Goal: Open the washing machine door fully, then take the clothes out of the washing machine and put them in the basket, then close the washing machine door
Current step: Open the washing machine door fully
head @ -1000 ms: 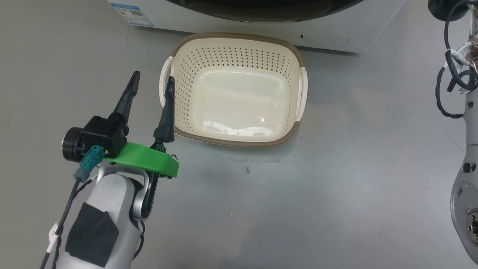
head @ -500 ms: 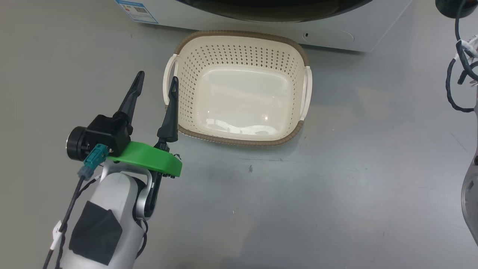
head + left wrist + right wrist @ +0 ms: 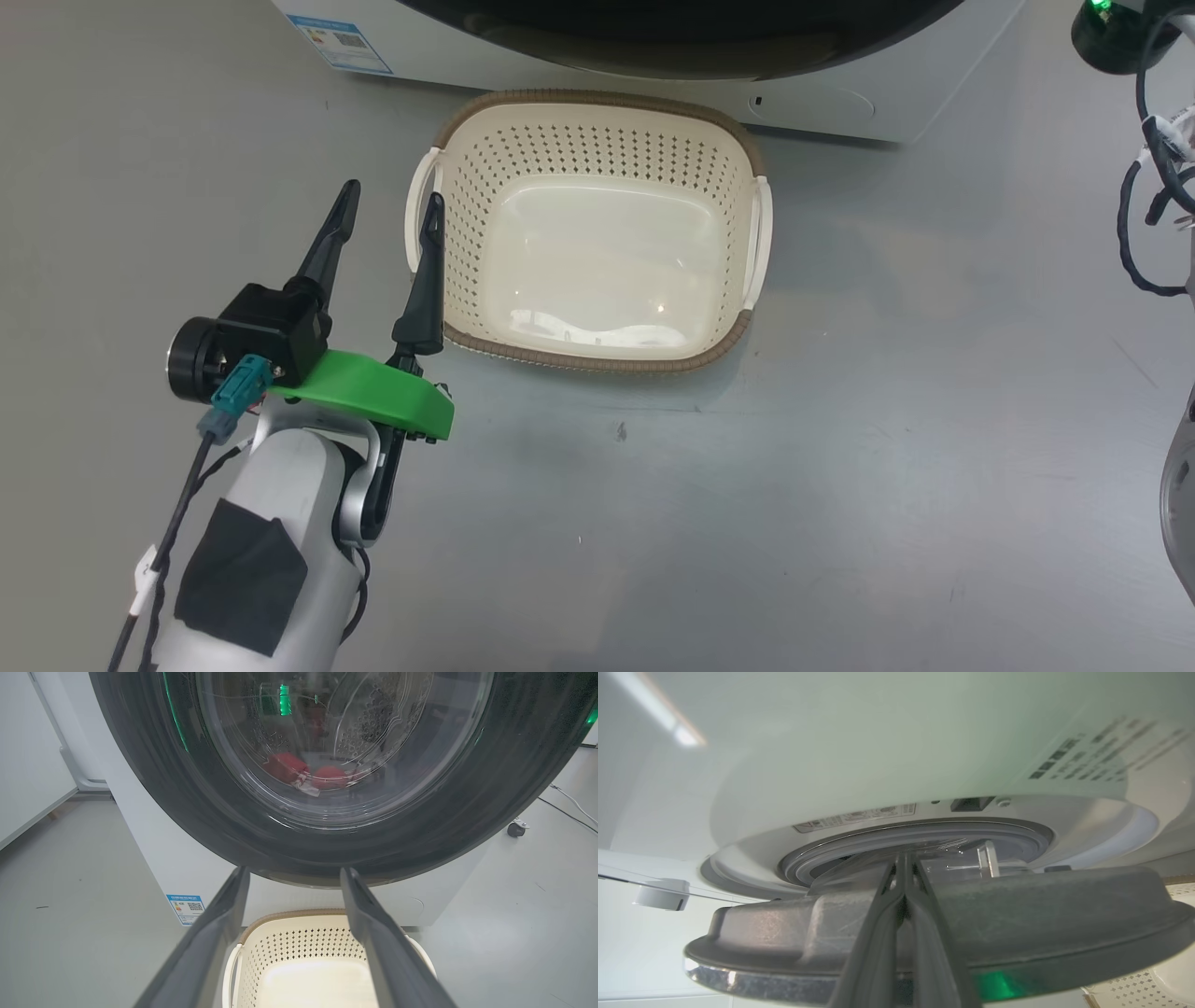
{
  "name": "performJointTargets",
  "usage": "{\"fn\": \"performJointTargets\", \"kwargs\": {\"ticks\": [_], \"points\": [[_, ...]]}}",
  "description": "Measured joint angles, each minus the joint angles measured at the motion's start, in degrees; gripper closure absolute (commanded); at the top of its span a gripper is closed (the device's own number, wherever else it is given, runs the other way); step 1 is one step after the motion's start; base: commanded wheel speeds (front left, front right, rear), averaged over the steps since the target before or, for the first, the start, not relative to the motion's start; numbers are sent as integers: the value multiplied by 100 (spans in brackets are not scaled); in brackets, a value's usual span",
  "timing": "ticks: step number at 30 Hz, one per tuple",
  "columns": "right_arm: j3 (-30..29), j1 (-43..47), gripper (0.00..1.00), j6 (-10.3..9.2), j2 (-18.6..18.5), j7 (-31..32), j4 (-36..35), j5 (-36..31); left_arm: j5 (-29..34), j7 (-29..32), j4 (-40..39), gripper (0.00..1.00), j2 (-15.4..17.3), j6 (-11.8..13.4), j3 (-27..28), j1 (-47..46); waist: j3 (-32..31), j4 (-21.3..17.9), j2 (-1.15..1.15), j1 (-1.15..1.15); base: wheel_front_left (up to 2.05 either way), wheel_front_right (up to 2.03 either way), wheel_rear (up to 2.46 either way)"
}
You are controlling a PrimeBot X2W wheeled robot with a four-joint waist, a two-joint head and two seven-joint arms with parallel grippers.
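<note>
Below, grey floor [image 3: 887,485] under basket [image 3: 597,96].

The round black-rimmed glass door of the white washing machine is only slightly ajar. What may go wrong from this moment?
1. The shut right gripper only lies against the grey inner side of the door, not clamped on it; it may slip off as the door swings.
</note>
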Motion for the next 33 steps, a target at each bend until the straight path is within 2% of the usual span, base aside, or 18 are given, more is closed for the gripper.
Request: {"fn": "performJointTargets", "kwargs": {"ticks": [18,33], "points": [[73,598,100,359,101,544,372,203,43,0,261,0,-20,-54,-36,23,-496,-48,0,0,0,0,0],[248,1243,100,506,291,932,497,333,43,0,553,0,-32,-88,-98,307,-1016,-54,0,0,0,0,0]]}}
